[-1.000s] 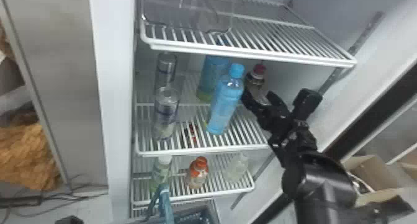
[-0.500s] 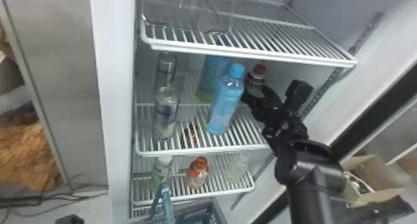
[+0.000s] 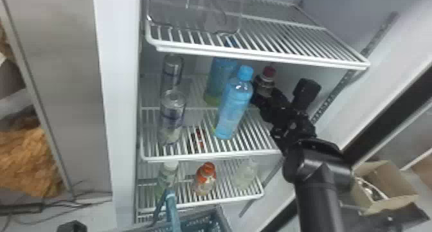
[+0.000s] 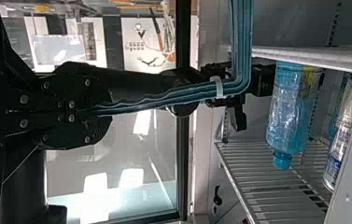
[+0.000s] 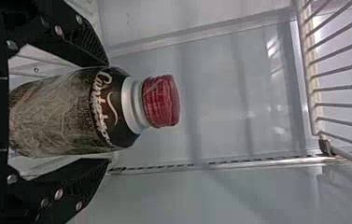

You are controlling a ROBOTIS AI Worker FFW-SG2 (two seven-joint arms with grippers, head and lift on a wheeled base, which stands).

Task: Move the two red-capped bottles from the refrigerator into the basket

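The right gripper (image 3: pixel 264 97) stands parted around the brown, red-capped plastic bottle (image 3: pixel 266 83) at the middle shelf, a tall blue bottle (image 3: pixel 233 109) close on its left, a white wire shelf (image 3: pixel 289 59) overhead. An orange-capped bottle (image 3: pixel 205 180) stands lower; the left gripper (image 4: pixel 109 111) clasps the blue-grey basket's (image 3: pixel 222 215) teal handle (image 4: pixel 164 98).

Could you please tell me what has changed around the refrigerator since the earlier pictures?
The right claw has moved deeper into the refrigerator and slightly left, bringing its open fingers to either side of the red-capped bottle. Nothing has visibly been gripped or released there. That bottle, the blue-capped bottle and the orange-capped bottle stayed in place.
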